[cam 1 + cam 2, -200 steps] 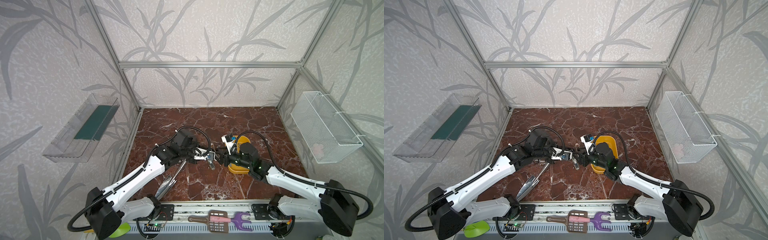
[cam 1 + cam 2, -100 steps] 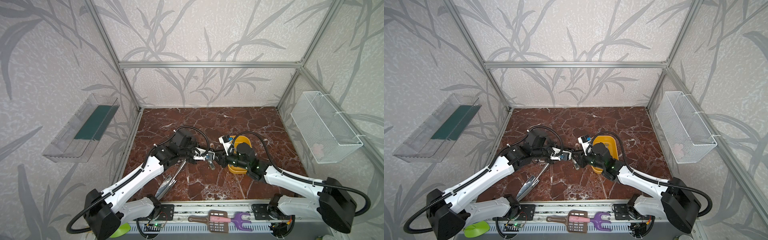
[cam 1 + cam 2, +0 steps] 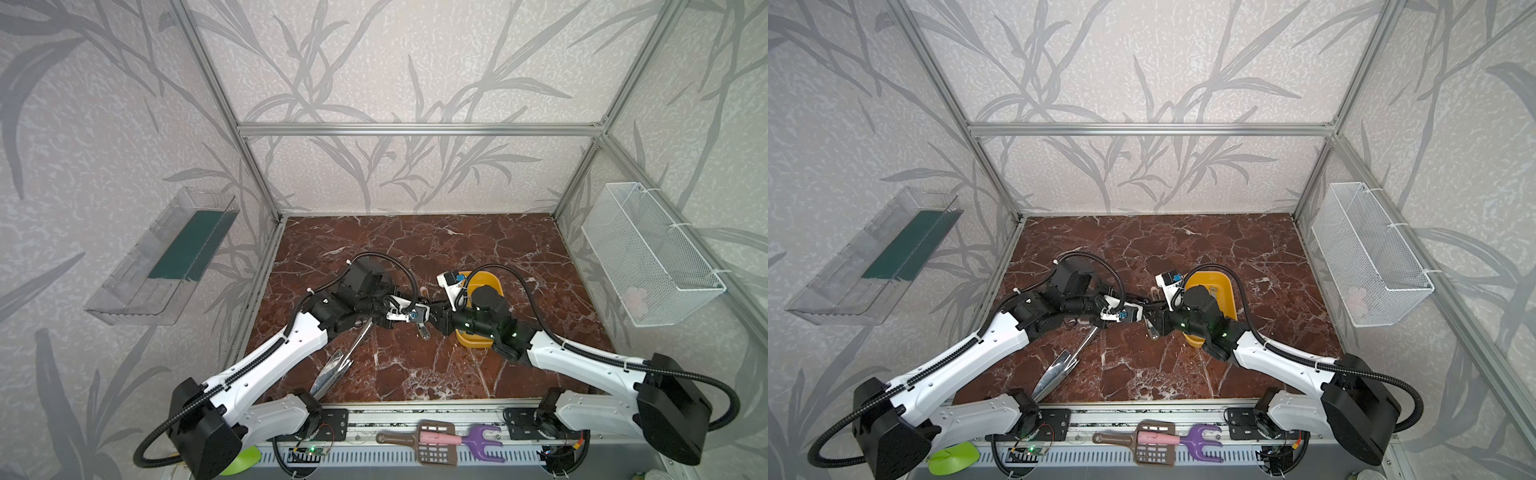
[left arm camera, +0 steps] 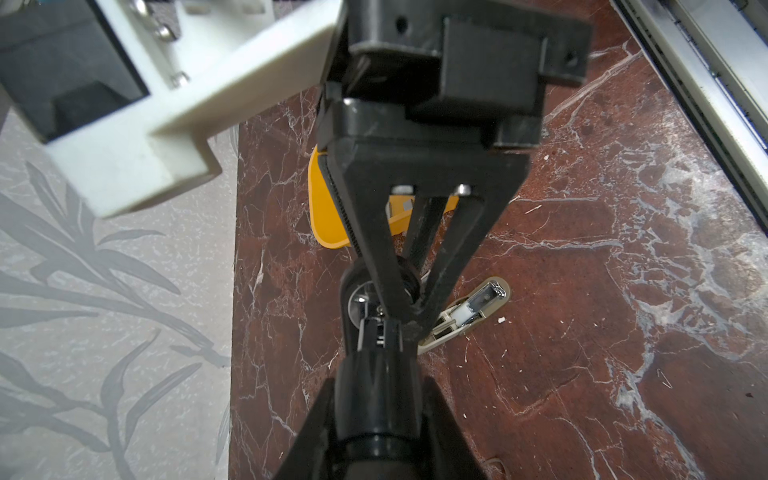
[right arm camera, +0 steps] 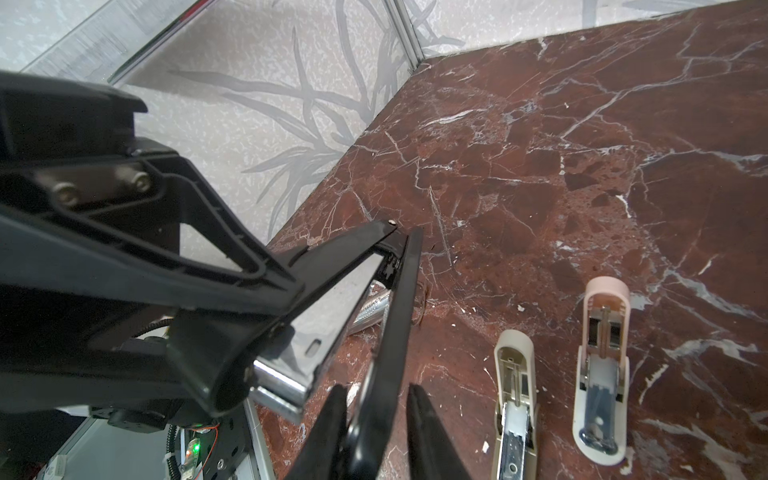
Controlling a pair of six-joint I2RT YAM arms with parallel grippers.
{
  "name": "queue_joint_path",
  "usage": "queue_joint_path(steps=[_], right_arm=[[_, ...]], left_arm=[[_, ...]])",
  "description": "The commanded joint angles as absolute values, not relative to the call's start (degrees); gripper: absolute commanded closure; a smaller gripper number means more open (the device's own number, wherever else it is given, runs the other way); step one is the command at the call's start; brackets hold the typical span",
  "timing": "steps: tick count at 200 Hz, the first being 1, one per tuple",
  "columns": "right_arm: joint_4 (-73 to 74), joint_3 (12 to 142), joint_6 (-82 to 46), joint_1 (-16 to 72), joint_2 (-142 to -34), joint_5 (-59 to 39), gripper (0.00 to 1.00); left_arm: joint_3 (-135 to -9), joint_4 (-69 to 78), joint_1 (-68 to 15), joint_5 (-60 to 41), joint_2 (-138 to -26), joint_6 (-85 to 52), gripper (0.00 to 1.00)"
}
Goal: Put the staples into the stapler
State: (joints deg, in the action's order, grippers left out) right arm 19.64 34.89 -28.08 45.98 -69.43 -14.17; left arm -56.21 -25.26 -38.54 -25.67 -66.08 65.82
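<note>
Looking across the red-brown veined marble tabletop (image 3: 415, 249), we find both arms meeting mid-table. The left gripper (image 4: 378, 374) has its fingers clamped on one end of an opened black plastic stapler (image 5: 397, 307), and the right gripper (image 5: 376, 390) pinches the stapler's slim black arm. A rounded yellow plastic tray (image 4: 322, 208) sits under the right arm, and long silver metal tongs (image 3: 332, 370) lie by the left. An open pink plastic stapler (image 5: 602, 353) and an open beige plastic stapler (image 5: 515, 374) lie side by side on the marble. Small grey metal staple strips show inside the tray.
</note>
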Motion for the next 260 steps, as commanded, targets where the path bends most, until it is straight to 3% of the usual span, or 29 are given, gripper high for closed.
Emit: queue_joint_path(steps=[1, 91, 260], right_arm=[[16.1, 36.4, -28.5, 45.1, -70.3, -8.9, 0.74], [12.8, 36.5, -29.0, 45.1, -70.1, -3.8, 1.0], [12.5, 34.9, -33.1, 43.3, -71.5, -0.9, 1.0]], left_arm=[[-57.0, -24.9, -38.8, -32.6, -64.3, 67.2, 1.0], [-55.4, -19.6, -35.3, -37.4, -61.6, 61.3, 1.0], [-54.3, -15.4, -30.6, -42.3, -59.1, 56.9, 1.0]])
